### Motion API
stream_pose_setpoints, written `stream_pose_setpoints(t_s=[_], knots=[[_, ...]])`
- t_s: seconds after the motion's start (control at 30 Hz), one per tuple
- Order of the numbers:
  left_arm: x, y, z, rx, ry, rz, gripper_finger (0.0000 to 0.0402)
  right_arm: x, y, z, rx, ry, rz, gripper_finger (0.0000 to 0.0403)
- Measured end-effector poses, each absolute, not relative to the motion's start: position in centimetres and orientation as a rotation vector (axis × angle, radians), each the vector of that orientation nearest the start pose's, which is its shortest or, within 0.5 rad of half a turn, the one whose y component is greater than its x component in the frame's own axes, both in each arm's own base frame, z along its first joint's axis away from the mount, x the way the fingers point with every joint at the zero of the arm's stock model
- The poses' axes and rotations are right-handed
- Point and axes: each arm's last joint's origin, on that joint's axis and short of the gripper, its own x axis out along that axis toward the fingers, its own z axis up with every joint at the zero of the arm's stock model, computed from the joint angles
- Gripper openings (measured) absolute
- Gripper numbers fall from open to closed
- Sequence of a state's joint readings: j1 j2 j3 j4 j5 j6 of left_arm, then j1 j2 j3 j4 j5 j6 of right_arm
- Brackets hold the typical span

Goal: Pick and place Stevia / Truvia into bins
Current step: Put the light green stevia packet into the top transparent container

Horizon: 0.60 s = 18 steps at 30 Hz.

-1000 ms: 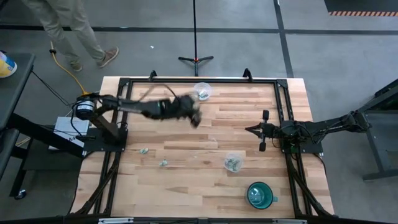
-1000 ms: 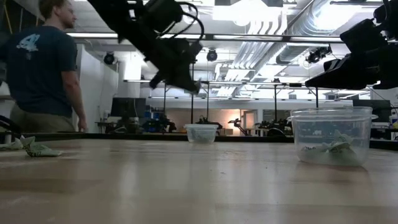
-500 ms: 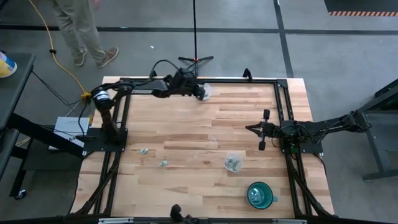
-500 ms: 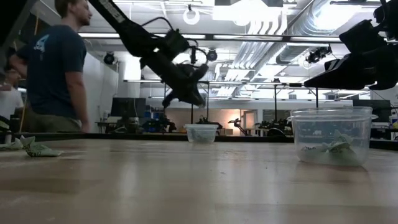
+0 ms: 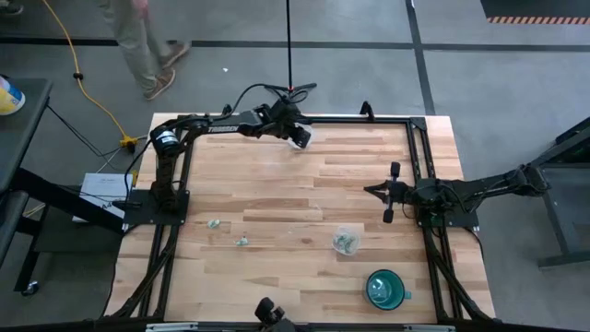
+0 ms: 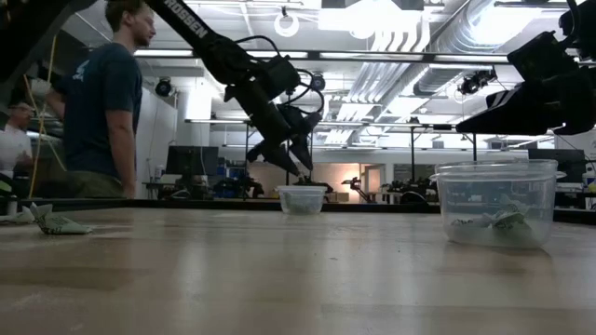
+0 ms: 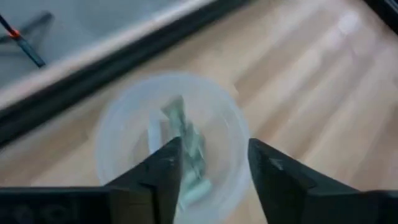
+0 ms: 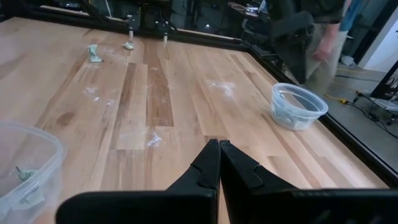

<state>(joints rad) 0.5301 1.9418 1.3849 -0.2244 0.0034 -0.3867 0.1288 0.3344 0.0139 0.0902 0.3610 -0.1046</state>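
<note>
My left gripper (image 5: 297,135) hangs open over the far bin (image 5: 302,136), a clear cup standing near the table's far edge. In the left wrist view its fingers (image 7: 163,169) frame that bin (image 7: 124,130), and pale green Stevia packets (image 7: 184,138) are inside the cup. The low view shows the gripper (image 6: 291,154) a little above the bin's rim (image 6: 301,190). A second bin (image 5: 346,241) with packets inside stands nearer the front. Two loose packets (image 5: 213,223) (image 5: 241,242) lie flat on the wood at the left. My right gripper (image 5: 388,195) waits shut at the right, holding nothing.
A teal mug (image 5: 385,289) stands at the front right. A black frame (image 5: 277,118) runs around the table's edges. A person (image 6: 102,102) stands beyond the table's far left corner. Bare wood lies between the two bins.
My left gripper has swung from the table's middle toward the far edge, ending above the far bin, and there its fingers have opened. The person has walked along beyond the far left corner.
</note>
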Motion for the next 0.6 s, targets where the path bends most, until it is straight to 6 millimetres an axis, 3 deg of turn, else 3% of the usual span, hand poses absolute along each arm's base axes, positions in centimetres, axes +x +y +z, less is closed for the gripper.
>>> stream_pose_setpoints(t_s=[0.1,0.2,0.4,0.6], knots=[[36.4,20.4,21.5,-0.555,0.683,0.559,0.0234,11.5,0.5,14.8,-0.143,0.236,-0.221,0.0],[36.0,17.8,23.1,-0.526,0.754,0.476,0.024,11.5,0.5,14.8,-0.139,0.237,-0.221,0.0],[34.1,10.7,24.9,-0.502,1.06,0.375,0.0229,11.5,0.5,14.8,-0.138,0.237,-0.221,0.0],[31.8,3.4,24.5,-0.506,1.391,0.54,0.022,11.5,0.5,14.8,-0.138,0.236,-0.221,0.0]])
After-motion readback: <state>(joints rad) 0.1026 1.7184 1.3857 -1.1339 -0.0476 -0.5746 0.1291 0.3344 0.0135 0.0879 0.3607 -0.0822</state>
